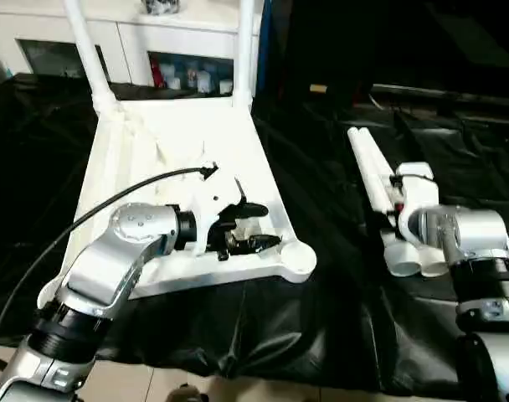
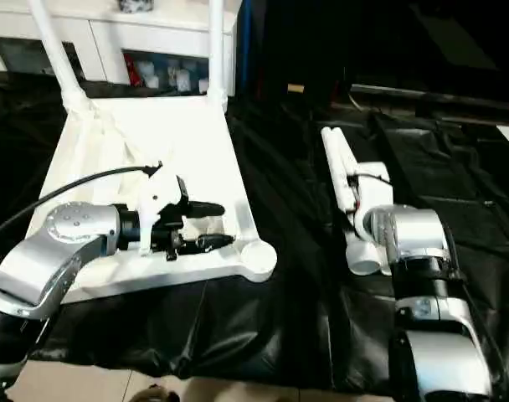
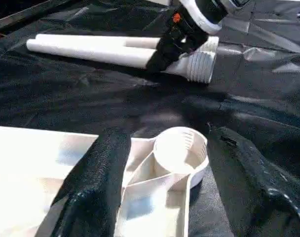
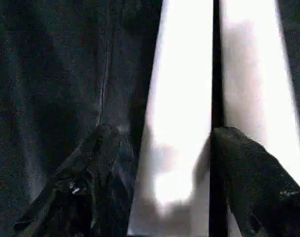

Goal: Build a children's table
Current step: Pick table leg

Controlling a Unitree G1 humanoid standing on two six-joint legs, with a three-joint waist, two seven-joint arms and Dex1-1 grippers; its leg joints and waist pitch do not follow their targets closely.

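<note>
The children's table lies upside down as a white top on the black cloth. Two white legs stand in its far corners. My left gripper hovers open over the top's near right part, and the empty corner socket shows between its fingers. Two loose legs lie side by side on the cloth at the right. My right gripper is low over them, open, its fingers straddling one leg near the thick end.
Black cloth covers the work surface, and its front edge drops to the pale floor. A white cabinet stands behind the table top. A black cable arcs over my left forearm.
</note>
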